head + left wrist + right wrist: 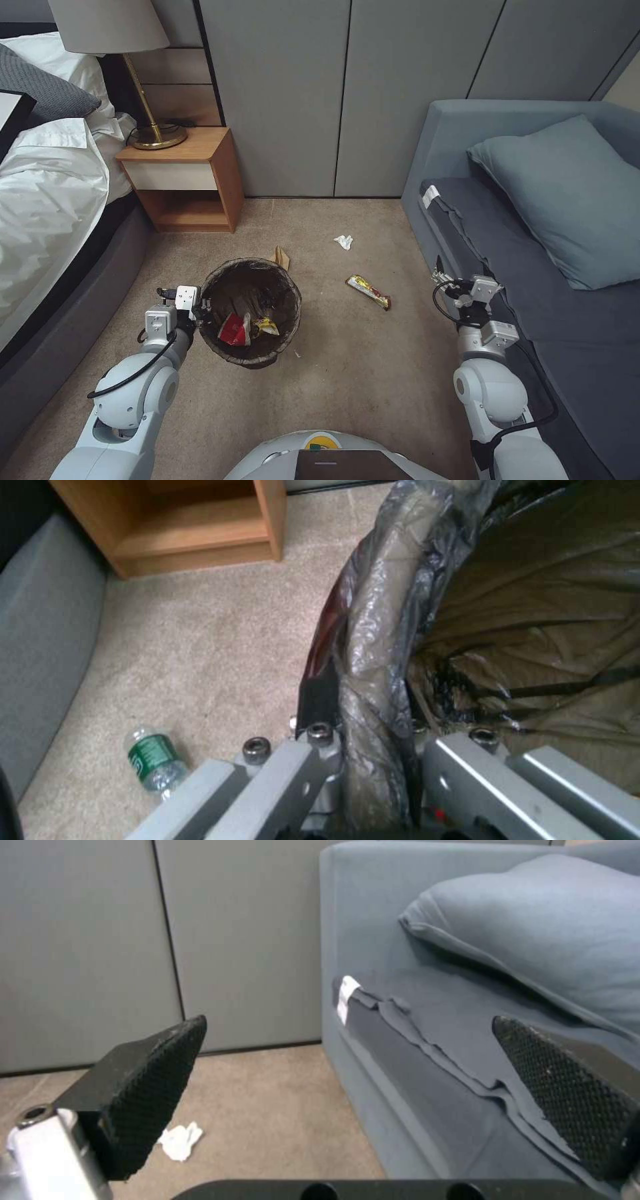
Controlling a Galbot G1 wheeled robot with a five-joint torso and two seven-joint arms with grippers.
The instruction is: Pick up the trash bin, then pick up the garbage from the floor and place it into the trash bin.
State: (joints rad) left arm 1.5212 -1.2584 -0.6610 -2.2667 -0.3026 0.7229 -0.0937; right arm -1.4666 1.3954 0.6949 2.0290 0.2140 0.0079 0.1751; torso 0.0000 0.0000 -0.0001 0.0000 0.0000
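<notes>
1. Tan carpet floor (347,373) lies between a bed (47,200) on the robot's left and a blue-grey sofa (533,267) on its right, with grey wall panels (333,93) behind.
2. A wooden nightstand (183,180) with a brass lamp (143,73) on top stands beside the bed.
3. The trash bin (252,313) is held up over the middle of the floor, a little to the left, with a dark bag folded over its rim.
4. Red and yellow wrappers (247,328) lie inside the bin.
5. The left gripper (200,310) is at the bin's left rim. The left wrist view shows its fingers (293,780) pinching the bagged rim, one on each side.
6. The right gripper (443,280) hangs over the sofa's front edge. Its black pads (153,1090) are spread wide apart and hold nothing.
7. A white tissue (344,241) lies on the carpet near the wall.
8. A snack-bar wrapper (368,291) lies to the right of the bin, apart from it.
9. A bit of brown paper (282,257) pokes out just behind the bin.
10. A small green-labelled bottle (155,766) lies on its side on the carpet near the bed's base.
</notes>
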